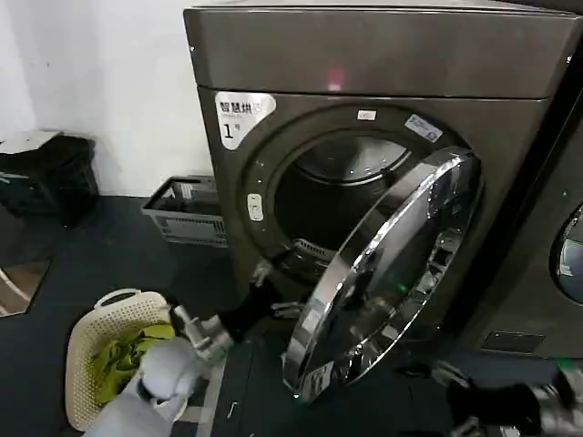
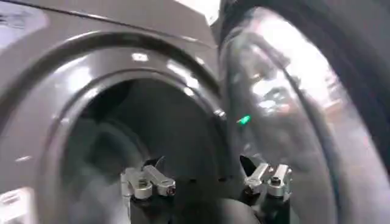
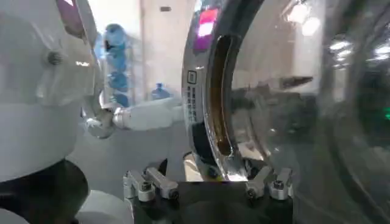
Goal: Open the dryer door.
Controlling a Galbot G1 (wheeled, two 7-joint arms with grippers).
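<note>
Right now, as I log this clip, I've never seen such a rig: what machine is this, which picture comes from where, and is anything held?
A two-armed robot faces the dryer. The head view looks down from its head. The dryer door, chrome-rimmed, hangs partly open. The left gripper reaches toward the opening beside the door's edge; the left wrist view looks past its open fingers into the drum, holding nothing. The right gripper, low at the right, is also open, close to the door's rim. On the floor lie a basket with green cloth and a grey crate.

Open drum mouth [image 1: 342,196] beside swung door [image 1: 392,273]
</note>
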